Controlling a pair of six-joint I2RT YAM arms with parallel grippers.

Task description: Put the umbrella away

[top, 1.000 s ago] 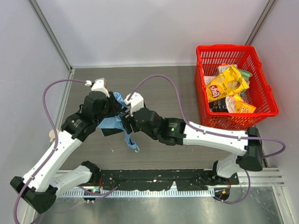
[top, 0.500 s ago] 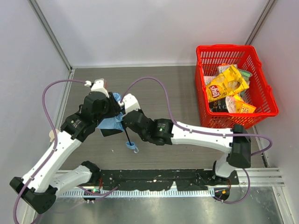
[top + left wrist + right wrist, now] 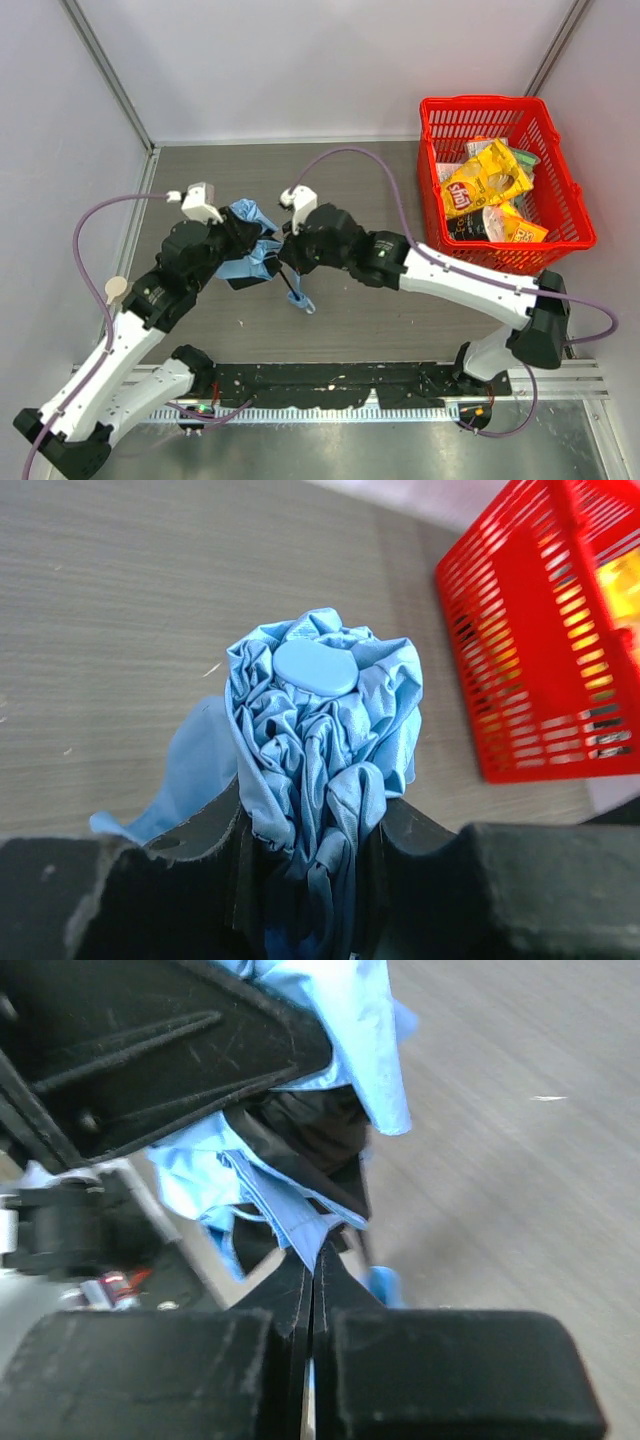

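Observation:
The umbrella [image 3: 249, 266] is a bunch of light blue fabric held above the table between the two arms, left of centre. Its thin black shaft slants down to the small blue handle [image 3: 304, 304]. My left gripper [image 3: 236, 246] is shut on the folded canopy. In the left wrist view the crumpled umbrella [image 3: 322, 742] fills my left gripper [image 3: 310, 852], its round blue cap pointing away. My right gripper [image 3: 284, 254] sits just to the right of it. In the right wrist view my right gripper [image 3: 317, 1248] is shut on a fold of the umbrella fabric [image 3: 290, 1212], with the handle [image 3: 384, 1284] blurred behind.
A red basket [image 3: 481, 101] stands at the table's right, with yellow snack bags [image 3: 485, 178] inside. The basket [image 3: 530, 630] also shows at the right of the left wrist view. Grey walls close in the table at the left and back.
My right gripper has shut on a fold of the fabric. Both arms have shifted, and the umbrella's handle has swung a little to the right.

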